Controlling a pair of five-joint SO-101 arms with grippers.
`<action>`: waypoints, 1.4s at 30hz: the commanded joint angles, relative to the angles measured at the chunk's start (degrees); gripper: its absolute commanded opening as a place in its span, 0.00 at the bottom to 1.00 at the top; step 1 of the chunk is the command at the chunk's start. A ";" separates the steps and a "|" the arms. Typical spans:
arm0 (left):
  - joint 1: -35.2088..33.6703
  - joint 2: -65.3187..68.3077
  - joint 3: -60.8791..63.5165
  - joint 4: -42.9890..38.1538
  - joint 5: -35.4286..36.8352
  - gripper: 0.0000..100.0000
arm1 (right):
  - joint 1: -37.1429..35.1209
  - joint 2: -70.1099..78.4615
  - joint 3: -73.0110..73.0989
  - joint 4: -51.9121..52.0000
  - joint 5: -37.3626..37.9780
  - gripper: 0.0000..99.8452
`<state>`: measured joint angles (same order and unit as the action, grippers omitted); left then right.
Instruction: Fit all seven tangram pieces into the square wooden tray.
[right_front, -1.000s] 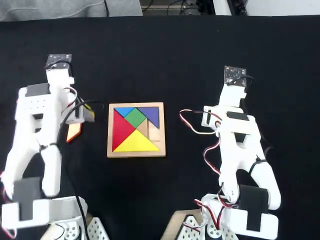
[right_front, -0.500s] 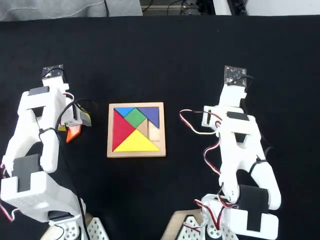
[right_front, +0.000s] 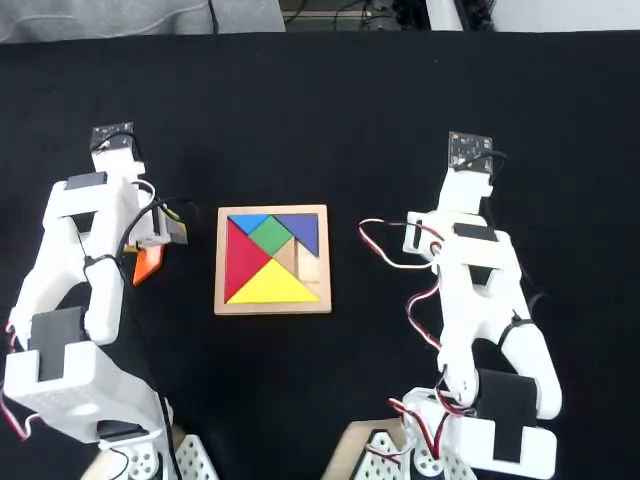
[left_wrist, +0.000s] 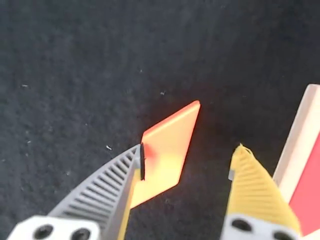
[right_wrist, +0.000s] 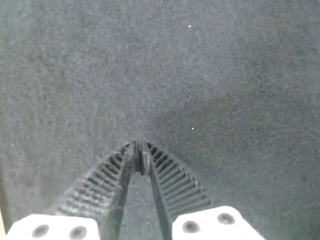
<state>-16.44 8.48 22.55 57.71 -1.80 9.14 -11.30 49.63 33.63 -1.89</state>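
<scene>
The square wooden tray (right_front: 273, 310) lies mid-table with red, yellow, green, light blue and dark blue pieces in it; a bare wood gap shows at its right side. An orange parallelogram (right_front: 148, 261) lies flat on the black cloth left of the tray. In the left wrist view my left gripper (left_wrist: 190, 154) is open over the orange parallelogram (left_wrist: 167, 150), one fingertip at its edge, the other between it and the tray's rim (left_wrist: 300, 130). My right gripper (right_wrist: 138, 152) is shut and holds nothing above bare cloth, right of the tray.
Black cloth covers the whole table. The right arm (right_front: 478, 300) stands right of the tray, the left arm (right_front: 80, 270) left of it. Arm bases sit along the near edge.
The left arm swung its wrist toward the orange parallelogram and shifted a little over it. The right arm stayed still.
</scene>
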 joint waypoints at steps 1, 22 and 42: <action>1.10 -0.26 -0.92 -0.88 0.62 0.29 | -0.88 -2.77 -4.35 -0.97 0.26 0.01; 0.84 14.68 -13.49 9.85 0.44 0.26 | -0.88 -2.77 -4.18 -0.97 0.26 0.01; -2.33 11.08 -17.01 17.58 0.44 0.05 | -0.88 -2.77 -4.26 -0.97 0.26 0.01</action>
<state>-17.23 22.99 8.75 68.35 -1.71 9.14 -11.30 49.63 33.63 -1.89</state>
